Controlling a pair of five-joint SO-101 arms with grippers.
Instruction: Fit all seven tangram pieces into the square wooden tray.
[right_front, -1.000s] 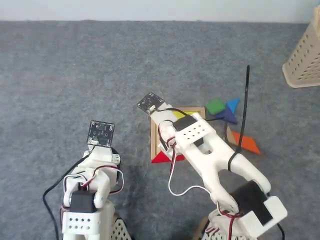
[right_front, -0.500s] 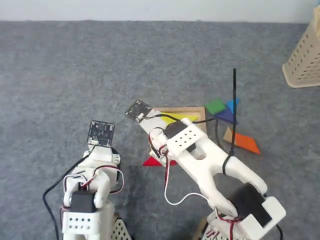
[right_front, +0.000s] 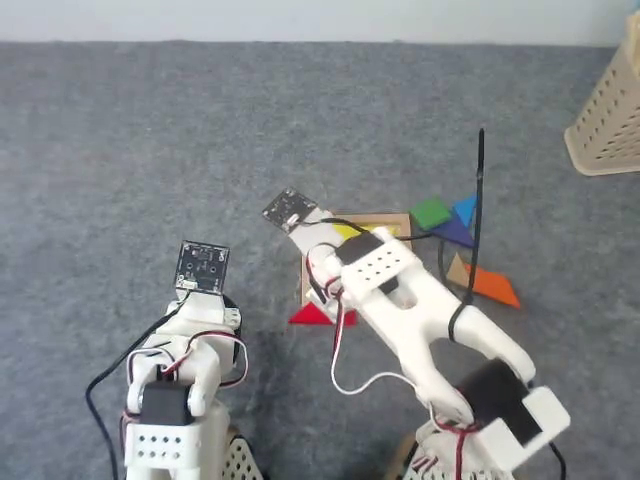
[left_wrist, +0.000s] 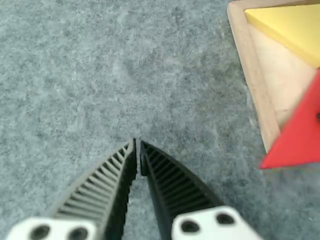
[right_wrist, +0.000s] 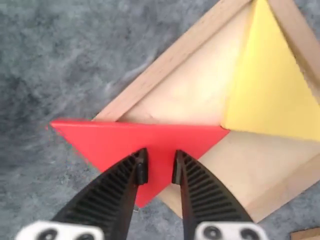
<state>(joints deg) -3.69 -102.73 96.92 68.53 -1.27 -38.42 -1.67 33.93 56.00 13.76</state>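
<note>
The red triangle (right_wrist: 125, 135) lies across a corner of the tray (right_wrist: 170, 55), partly over the carpet (right_wrist: 45, 55), beside the seated yellow triangle (right_wrist: 270, 95). Your right gripper (right_wrist: 159, 162) rests slightly parted fingertips on it mid-placement; next, likely slide it inward until it drops flat. Your left gripper (left_wrist: 137, 147), fingers pressed together empty, hovers over carpet nearby.

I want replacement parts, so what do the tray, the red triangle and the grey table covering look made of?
The tray: pale, seemingly bare wood, with faint grain on its rim. The red triangle: smooth, evenly coloured, matte; painted wood or plastic, I cannot tell. The table covering: likely grey felt or short-pile carpet, from its mottled, fuzzy fibres.
</note>
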